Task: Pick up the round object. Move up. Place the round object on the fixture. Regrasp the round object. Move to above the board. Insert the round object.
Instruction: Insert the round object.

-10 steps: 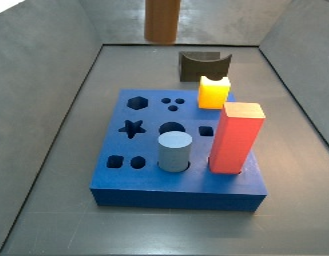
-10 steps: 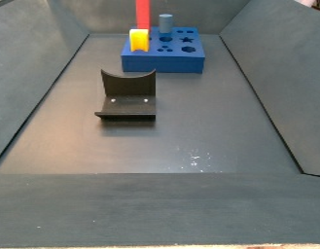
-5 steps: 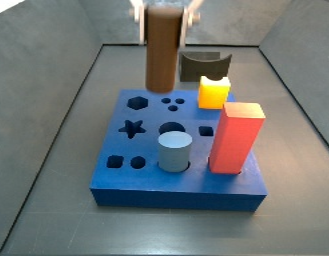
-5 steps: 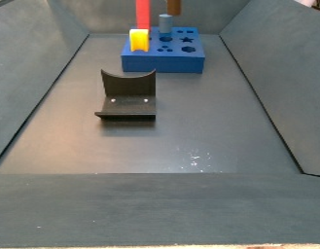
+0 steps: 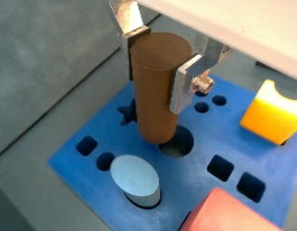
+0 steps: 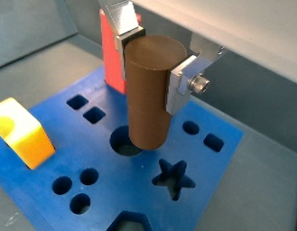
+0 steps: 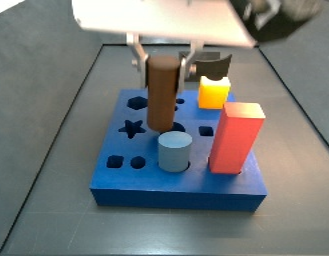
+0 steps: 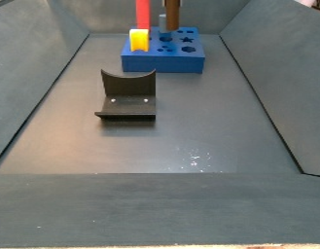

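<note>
I see the gripper [image 5: 162, 56] clamped on the round object's [image 5: 159, 90] upper end, holding it upright so its lower tip hovers above the board's [image 5: 90, 144] round hole; the grey cylinder [image 5: 136, 177] stands at 6 o'clock in a wrist view; 1 insertion remains, I judge.

one board, four pieces, one fixture, one claw

one thick blue square board [image 7: 140, 170]; one reddish-brown cylinder peg [image 7: 163, 92] in the one claw [image 7: 164, 62] above it; one light blue-grey cylinder [image 7: 174, 152]; one yellow notched block [image 7: 214, 92]; one red-orange rectangular block [image 7: 235, 137]; one dark notched fixture [image 8: 125, 94].
</note>
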Tool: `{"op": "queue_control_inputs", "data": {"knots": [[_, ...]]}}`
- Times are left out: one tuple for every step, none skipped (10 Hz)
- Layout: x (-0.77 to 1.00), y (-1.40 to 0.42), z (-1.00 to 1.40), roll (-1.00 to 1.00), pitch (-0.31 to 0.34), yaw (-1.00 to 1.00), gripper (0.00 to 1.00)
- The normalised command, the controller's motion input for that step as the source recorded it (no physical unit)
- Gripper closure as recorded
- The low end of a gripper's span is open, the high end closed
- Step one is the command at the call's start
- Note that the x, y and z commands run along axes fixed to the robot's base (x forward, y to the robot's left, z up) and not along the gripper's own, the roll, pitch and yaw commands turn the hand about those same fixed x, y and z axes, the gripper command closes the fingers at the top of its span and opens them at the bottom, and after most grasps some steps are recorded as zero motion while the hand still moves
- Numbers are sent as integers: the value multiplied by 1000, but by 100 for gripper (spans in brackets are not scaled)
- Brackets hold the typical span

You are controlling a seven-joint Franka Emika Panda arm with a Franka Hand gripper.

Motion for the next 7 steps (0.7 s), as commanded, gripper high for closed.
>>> {"op": "queue_control_inputs", "data": {"knots": [[0, 0, -674, 0, -540, 0, 100], [0, 0, -446, -149, -617, 0, 100], [0, 0, -129, -203, -491, 0, 100], [0, 0, -100, -71, -231, 0, 100], [9, 0, -43, 0, -106, -9, 100], [206, 0, -91, 20, 0, 0, 100], [243, 0, -109, 126, 0, 0, 100]]}}
